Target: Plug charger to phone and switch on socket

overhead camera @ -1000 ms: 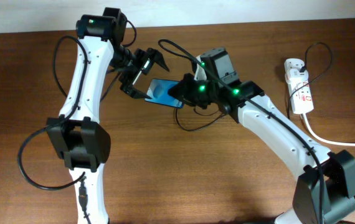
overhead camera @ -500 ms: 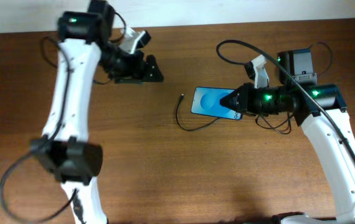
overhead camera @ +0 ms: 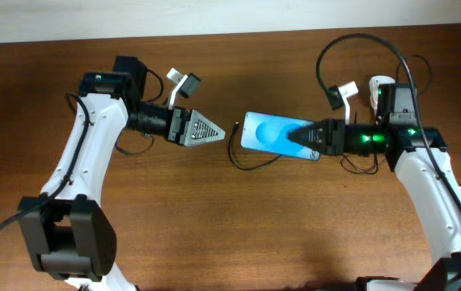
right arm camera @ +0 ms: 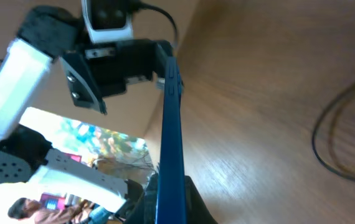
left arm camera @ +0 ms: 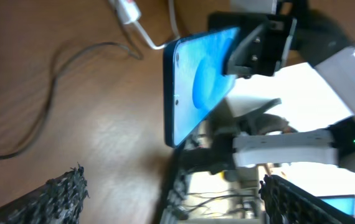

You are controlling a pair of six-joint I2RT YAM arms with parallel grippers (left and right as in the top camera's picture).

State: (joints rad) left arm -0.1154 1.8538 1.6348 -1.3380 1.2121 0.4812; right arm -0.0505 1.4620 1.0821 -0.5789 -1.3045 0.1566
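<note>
Overhead, the light is even and soft. The table (overhead camera: 238, 226) shows a warm brown, with faint shadows under my arms and green lamps glowing on them, and that view is sharp. My left wrist camera is smeared only in the background: the phone (left arm camera: 202, 81) has fairly crisp edges, my fingers (left arm camera: 59, 193) are dark and textured, and the right side burns out white. On my right wrist camera the phone, edge-on and close, is soft, and the wood grain is streaked.

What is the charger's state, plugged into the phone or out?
Out. The charger tip lies on the table just off the phone, which the right claw holds; the left wrist view shows nothing in its edge.
</note>
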